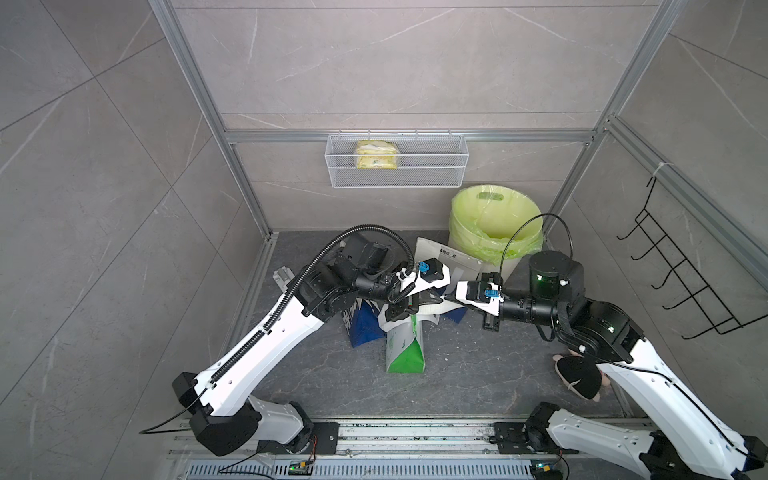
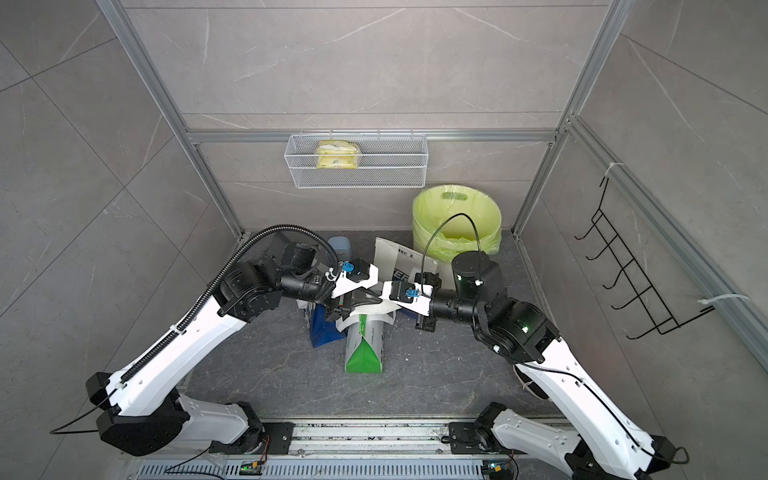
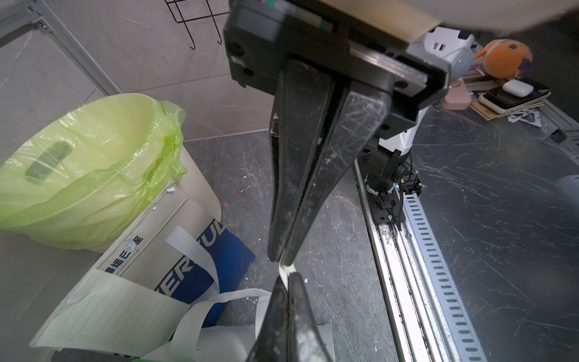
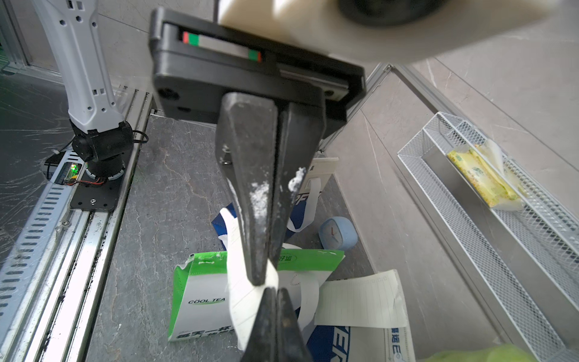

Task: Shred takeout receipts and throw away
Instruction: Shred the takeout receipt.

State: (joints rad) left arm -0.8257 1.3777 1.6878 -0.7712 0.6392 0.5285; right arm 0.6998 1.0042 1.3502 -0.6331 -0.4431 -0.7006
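Receipt [image 4: 242, 301] pinched in my left tool [image 3: 280, 258] and right tool [image 4: 261, 280], tips nearly touching. Tearing step, I judge. Next I pull them apart, then go for the lined bin [image 1: 465, 232] at one o'clock.

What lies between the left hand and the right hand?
A takeout receipt strip, pinched by left hand and right hand; both wrist views show it.

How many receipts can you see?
2. One receipt is pinched between the left gripper and right gripper, above the green bag. The other receipt lies on the blue bag by the bin. More may be hidden.
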